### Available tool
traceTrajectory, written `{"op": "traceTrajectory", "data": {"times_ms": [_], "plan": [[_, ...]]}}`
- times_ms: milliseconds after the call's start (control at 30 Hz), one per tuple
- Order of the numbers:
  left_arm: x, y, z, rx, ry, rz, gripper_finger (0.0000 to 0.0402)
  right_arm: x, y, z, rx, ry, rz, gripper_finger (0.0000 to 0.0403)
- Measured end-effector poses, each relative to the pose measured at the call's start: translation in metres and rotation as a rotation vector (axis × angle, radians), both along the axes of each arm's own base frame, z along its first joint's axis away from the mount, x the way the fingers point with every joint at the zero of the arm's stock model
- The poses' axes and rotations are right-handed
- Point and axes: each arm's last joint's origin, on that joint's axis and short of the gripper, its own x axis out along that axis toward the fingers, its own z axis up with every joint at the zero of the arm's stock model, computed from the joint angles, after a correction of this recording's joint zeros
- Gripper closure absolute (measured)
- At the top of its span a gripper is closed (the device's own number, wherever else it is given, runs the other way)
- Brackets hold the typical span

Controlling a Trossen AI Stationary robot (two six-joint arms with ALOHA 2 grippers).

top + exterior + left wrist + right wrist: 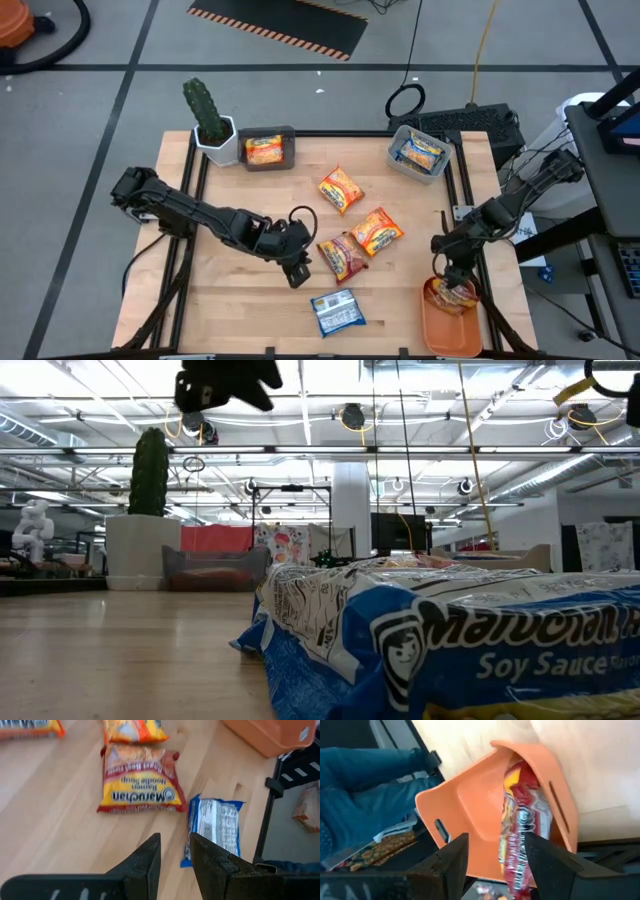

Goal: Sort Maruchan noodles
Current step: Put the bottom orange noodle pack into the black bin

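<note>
The right pincer (492, 857), open above the red crinkly noodle packet (522, 830) in the orange plastic tray (447, 322) at the table's five o'clock, should lift straight up.

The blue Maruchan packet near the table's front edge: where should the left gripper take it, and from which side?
The blue packet lies flat and alone, so the left gripper probably does best coming straight down, pinching across a crimped short end.

You see an orange tray (447, 325), red-and-yellow packet (522, 832) in it, blue-white packet (336, 311), green cactus (204, 108), white pot (220, 145).
</note>
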Motion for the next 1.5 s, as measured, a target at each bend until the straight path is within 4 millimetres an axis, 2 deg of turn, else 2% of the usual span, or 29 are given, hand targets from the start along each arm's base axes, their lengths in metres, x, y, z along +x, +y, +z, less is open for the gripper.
{"op": "traceTrajectory", "data": {"times_ms": [167,467,800,967,1133,1300,1500], "plan": [[-0.006,-0.008,-0.01,-0.042,0.036,0.041,0.0293,0.002,0.0,0.01,-0.019,-0.02,-0.064,0.0216],[-0.019,-0.023,-0.028,-0.082,0.1,0.077,0.0293,0.005,-0.001,0.012,-0.018,0.041,-0.231,0.0216],[-0.022,-0.028,-0.031,-0.066,0.101,0.061,0.0293,0.013,0.0,0.016,0.0,-0.008,-0.424,0.0215],[-0.022,-0.028,-0.03,-0.059,0.095,0.05,0.0293,0.023,-0.002,0.022,0.008,-0.132,-0.587,0.0215],[-0.018,-0.022,-0.029,-0.057,0.071,0.079,0.0293,0.033,-0.009,0.026,-0.021,-0.233,-0.751,0.0216],[-0.009,-0.011,-0.027,-0.043,0.023,0.074,0.0293,0.037,-0.023,0.017,-0.16,-0.207,-0.849,0.0215],[-0.002,0.006,-0.027,-0.04,0.021,0.125,0.0293,0.04,-0.042,0.001,-0.279,-0.168,-0.816,0.0215]]}}
